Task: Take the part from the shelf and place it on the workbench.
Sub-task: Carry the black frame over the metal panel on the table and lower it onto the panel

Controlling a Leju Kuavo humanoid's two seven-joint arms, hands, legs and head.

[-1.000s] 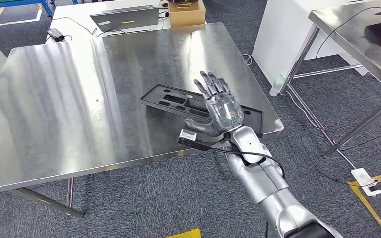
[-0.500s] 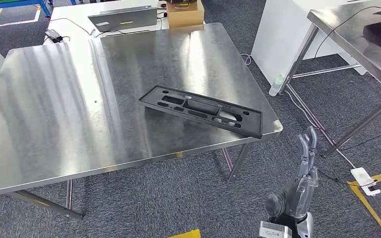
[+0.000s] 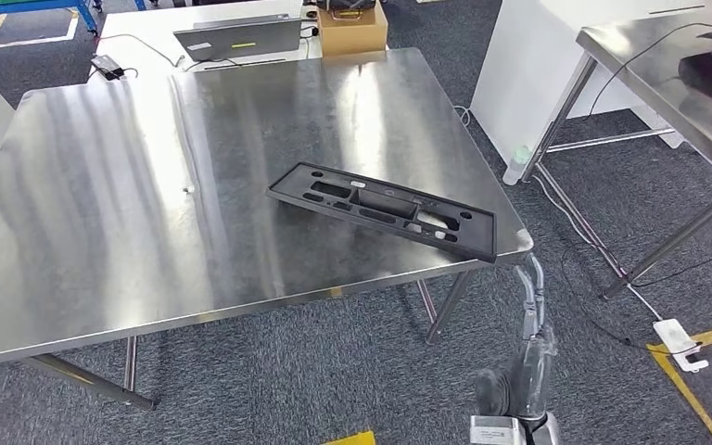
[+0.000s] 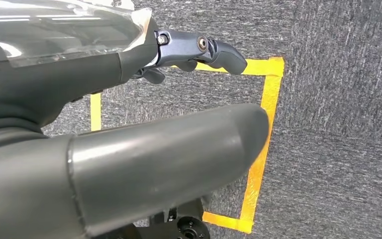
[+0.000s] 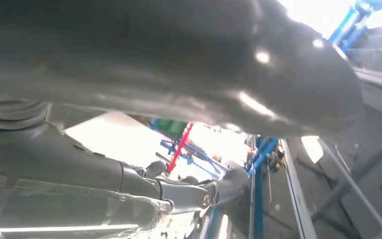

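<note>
The part [image 3: 385, 208], a long black plastic panel with several cut-outs, lies flat on the steel workbench [image 3: 130, 204], close to its near right corner. My right hand [image 3: 522, 366] hangs in front of that corner, over the carpet, fingers stretched upward and apart, holding nothing. In the right wrist view its dark fingers [image 5: 189, 193] are spread with nothing between them. My left hand [image 4: 144, 124] hangs over the floor, its thumb and fingers [image 4: 204, 50] apart and empty.
A laptop [image 3: 236, 37] and a cardboard box [image 3: 350, 23] sit beyond the workbench's far edge. A second steel table [image 3: 667, 65] and a white cabinet [image 3: 519, 65] stand to the right. Cables, a power strip [image 3: 681, 336] and yellow tape [image 3: 695, 389] lie on the carpet.
My right hand, which hovered open over the part a second ago, has drawn back past the table's corner. The part stays on the workbench. The view has shifted slightly.
</note>
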